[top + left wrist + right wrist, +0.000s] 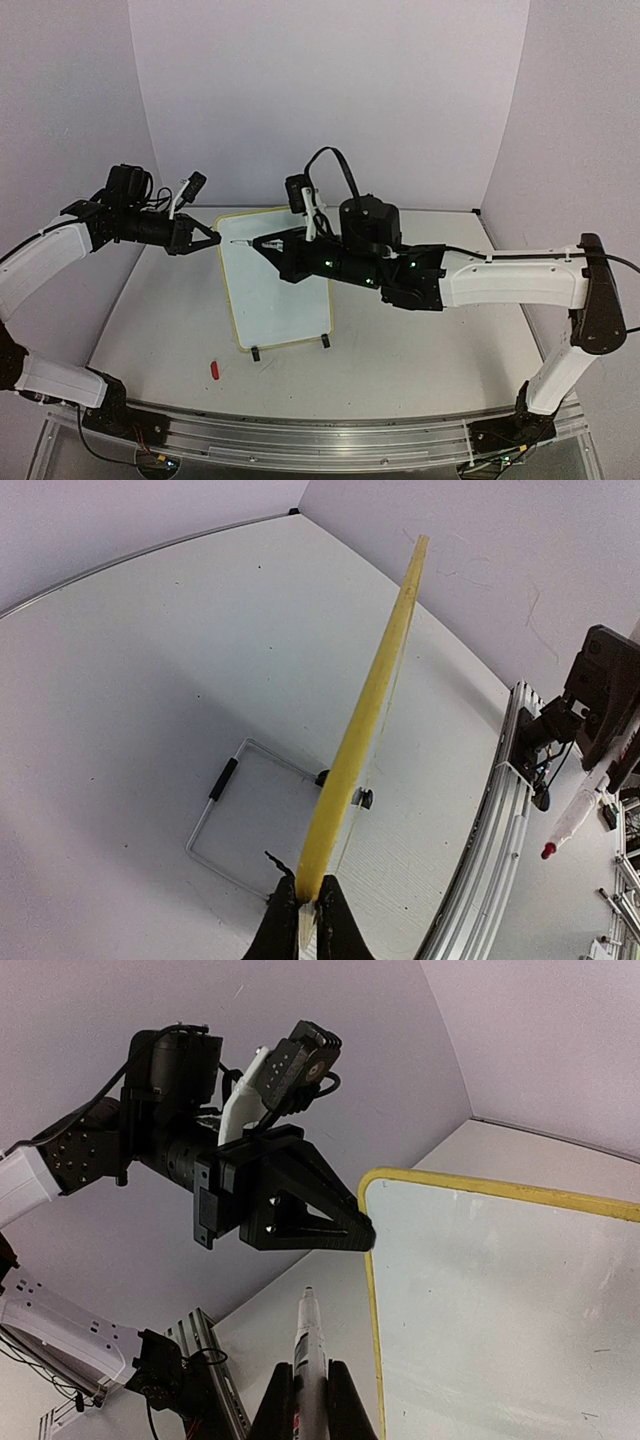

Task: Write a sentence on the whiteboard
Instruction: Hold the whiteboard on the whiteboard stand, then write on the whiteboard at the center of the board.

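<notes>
Saw the whiteboard (280, 300) propped up mid white worktop (160, 320), pale purple walls (330, 90) around. Found left gripper (214, 238) pinching its yellow rim, right gripper (258, 242) pinching a marker (308, 1350) near the board.

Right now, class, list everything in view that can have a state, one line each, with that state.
whiteboard: standing on its feet, leaning back, no writing to be seen.
left gripper: shut on the whiteboard's yellow edge near a top corner.
right gripper: shut on the marker.
marker: uncapped, tip near the board's top corner; contact unclear.
red cap: off, lying loose on the table.
</notes>
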{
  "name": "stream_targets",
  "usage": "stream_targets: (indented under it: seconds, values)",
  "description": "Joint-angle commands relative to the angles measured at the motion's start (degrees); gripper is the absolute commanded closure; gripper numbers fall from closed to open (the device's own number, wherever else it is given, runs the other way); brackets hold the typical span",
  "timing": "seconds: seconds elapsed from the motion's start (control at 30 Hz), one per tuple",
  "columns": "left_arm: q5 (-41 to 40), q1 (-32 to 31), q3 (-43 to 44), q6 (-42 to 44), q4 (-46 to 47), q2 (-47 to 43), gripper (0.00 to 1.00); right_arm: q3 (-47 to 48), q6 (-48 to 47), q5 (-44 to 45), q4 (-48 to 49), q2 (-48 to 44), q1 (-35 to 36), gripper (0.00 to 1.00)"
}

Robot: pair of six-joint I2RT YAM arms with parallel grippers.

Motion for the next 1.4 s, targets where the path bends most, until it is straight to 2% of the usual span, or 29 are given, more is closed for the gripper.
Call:
stream_targets:
  seconds: [0.0, 0.3, 0.6, 1.37]
  values:
    - [0.62, 0.09, -0.31, 0.43, 1.55, 0.22, 0.95, 2.65, -1.27, 0.89, 1.75, 1.01, 0.39, 1.0]
    - [2.07, 0.12, -0.45, 0.33, 1.99, 1.23, 0.85, 3.24, -1.55, 1.06, 1.75, 2.0, 0.37, 1.0]
    - [0.14, 0.11, -1.46, 1.86, 1.7, 0.93, 1.0, 5.4, -2.89, 2.58, 1.32, 3.8, 0.32, 1.0]
    - [-1.38, 0.12, -3.27, 4.8, 0.94, -0.27, 1.0, 13.95, -6.28, 7.21, -3.46, 10.32, 0.32, 1.0]
